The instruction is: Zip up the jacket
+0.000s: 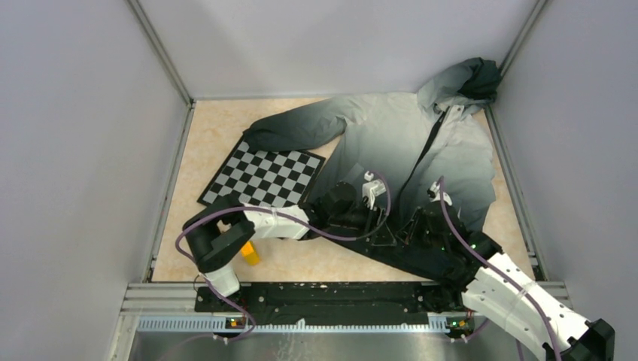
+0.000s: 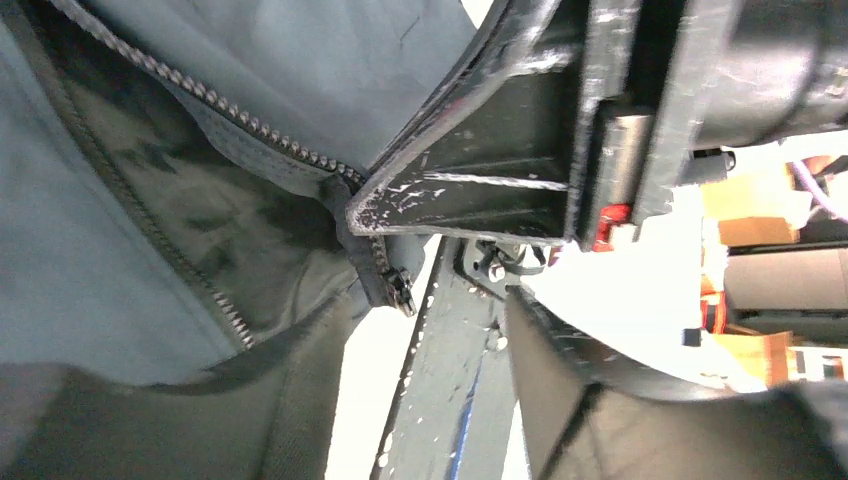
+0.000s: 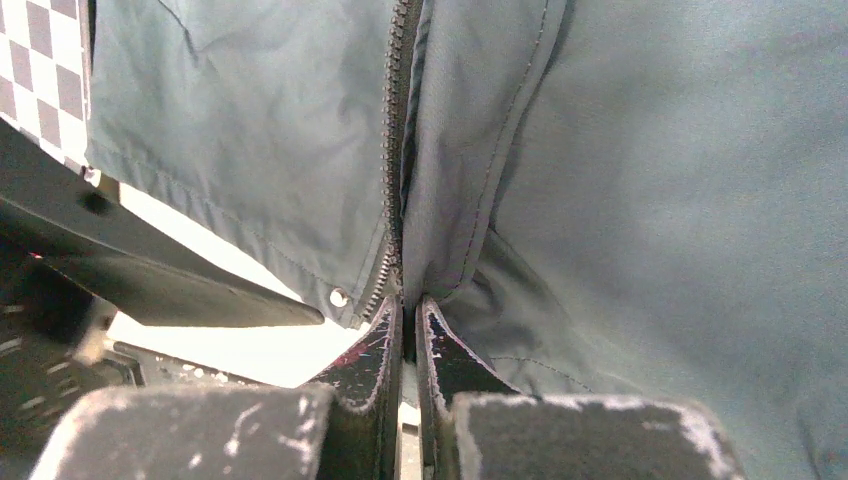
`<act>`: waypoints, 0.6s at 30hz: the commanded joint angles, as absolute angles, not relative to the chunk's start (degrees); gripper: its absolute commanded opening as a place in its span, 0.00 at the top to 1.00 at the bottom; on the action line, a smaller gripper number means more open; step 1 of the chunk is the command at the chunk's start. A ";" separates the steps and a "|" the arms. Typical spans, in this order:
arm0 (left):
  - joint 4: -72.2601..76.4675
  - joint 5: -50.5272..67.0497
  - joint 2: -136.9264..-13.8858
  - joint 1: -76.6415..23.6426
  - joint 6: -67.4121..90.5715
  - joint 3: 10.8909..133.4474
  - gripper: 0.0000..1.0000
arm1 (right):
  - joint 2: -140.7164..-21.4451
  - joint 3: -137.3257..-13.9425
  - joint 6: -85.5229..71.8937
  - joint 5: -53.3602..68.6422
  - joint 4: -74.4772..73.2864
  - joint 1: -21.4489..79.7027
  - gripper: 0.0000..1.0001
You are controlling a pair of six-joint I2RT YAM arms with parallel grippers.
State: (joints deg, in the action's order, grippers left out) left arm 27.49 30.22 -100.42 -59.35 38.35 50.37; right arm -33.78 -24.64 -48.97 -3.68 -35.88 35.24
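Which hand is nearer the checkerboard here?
Left. The left hand sits at the hem of the jacket, right of the checkerboard; the right hand is beyond it, shut on the zipper edge.

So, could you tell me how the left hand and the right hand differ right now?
The right hand is shut; the left hand is open. The right hand pinches the edge of the grey-to-black hooded jacket beside its dark zipper; the left hand holds nothing. Both sit at the zipper's lower end, near the hem.
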 commanded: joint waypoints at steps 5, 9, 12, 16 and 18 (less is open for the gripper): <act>12.25 23.85 -91.29 -57.04 29.22 52.93 0.23 | -36.56 -25.91 -47.56 -5.92 -33.90 35.51 1.00; 1.23 19.30 -94.28 -57.04 27.09 57.61 0.29 | -38.19 -26.53 -47.71 -6.62 -34.67 35.51 1.00; -4.06 17.90 -97.37 -57.08 27.28 61.06 0.36 | -38.21 -26.68 -48.24 -7.67 -34.97 35.53 1.00; -7.78 15.72 -101.44 -57.40 28.20 65.38 0.36 | -38.27 -27.07 -48.59 -8.52 -35.54 35.51 1.00; -10.07 12.13 -103.44 -58.24 27.95 67.88 0.36 | -38.15 -27.13 -48.66 -8.65 -35.69 35.51 1.00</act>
